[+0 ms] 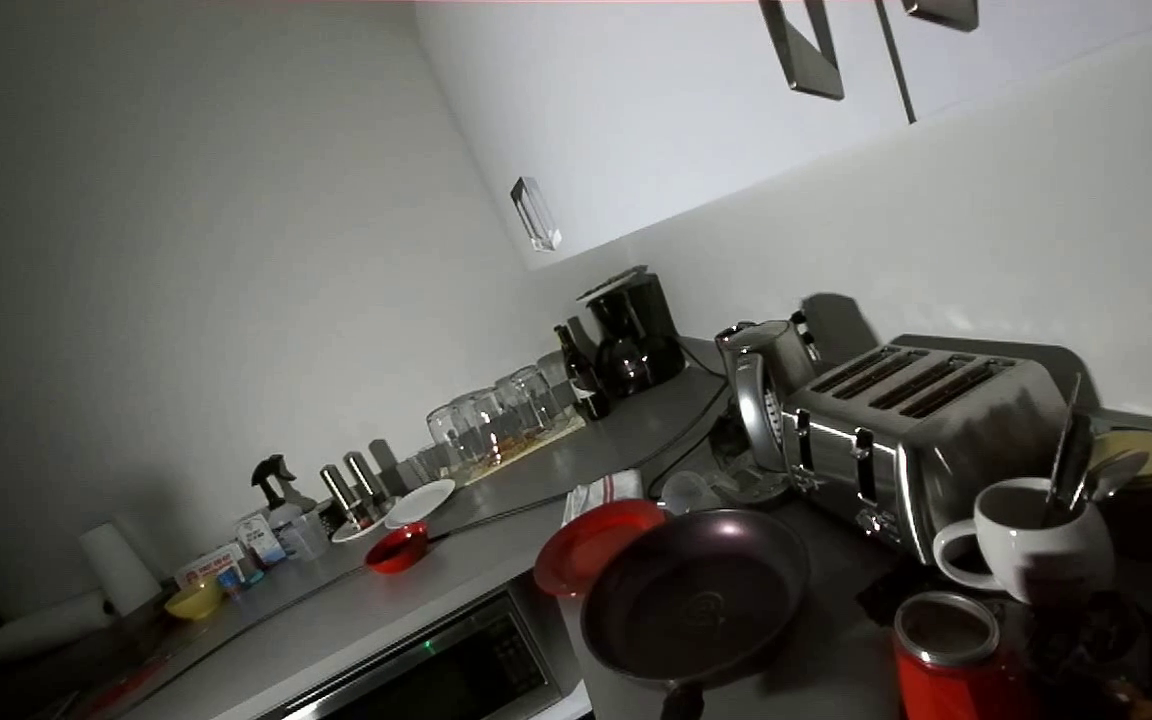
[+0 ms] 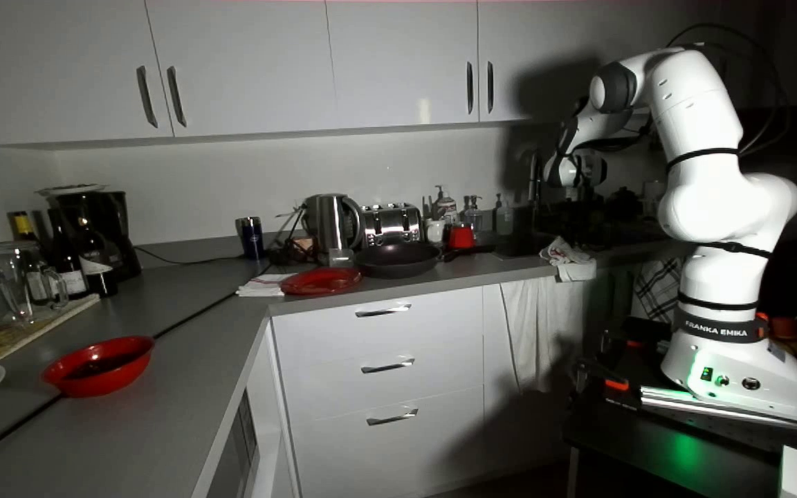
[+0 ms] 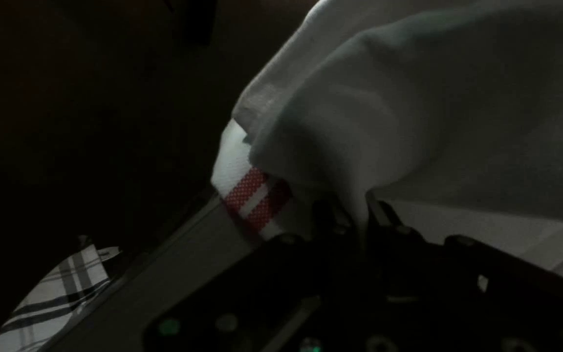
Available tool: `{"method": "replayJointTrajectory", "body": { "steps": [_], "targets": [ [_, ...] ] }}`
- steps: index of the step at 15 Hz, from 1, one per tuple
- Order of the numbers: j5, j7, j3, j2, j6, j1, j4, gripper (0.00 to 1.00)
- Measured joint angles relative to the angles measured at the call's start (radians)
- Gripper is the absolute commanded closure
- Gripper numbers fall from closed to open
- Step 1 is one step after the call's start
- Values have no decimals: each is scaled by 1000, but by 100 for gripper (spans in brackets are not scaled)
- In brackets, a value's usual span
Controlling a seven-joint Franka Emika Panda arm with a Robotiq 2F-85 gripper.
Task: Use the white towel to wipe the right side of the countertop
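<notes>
My gripper (image 3: 357,215) pinches a fold of the towel (image 3: 433,117), which lies over the front edge of the countertop (image 2: 187,373). I judge the pinch shallow: a hard drag could tug the towel free, and its overhang might then pull it off.

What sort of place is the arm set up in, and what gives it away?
A kitchen; home or office, I can't tell. A steel toaster and a kettle stand side by side on a grey countertop.
</notes>
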Motion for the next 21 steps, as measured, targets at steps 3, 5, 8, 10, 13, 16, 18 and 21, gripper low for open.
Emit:
{"method": "replayJointTrajectory", "body": {
  "steps": [3, 5, 8, 10, 13, 16, 18, 21],
  "targets": [
    [0, 6, -14, 2, 11, -10, -2, 95],
    [0, 8, -14, 2, 16, -10, -3, 95],
    [-1, 8, -11, 1, 29, -6, -5, 95],
    [-1, 7, -3, -1, 42, -1, -6, 95],
    [1, 5, 23, -7, 60, 16, -8, 95],
    [1, 3, 54, -26, 81, 44, -12, 95],
    [1, -3, 71, -51, 91, 64, -17, 95],
    [1, -28, 94, -101, 111, 98, -43, 95]
  ]
}}
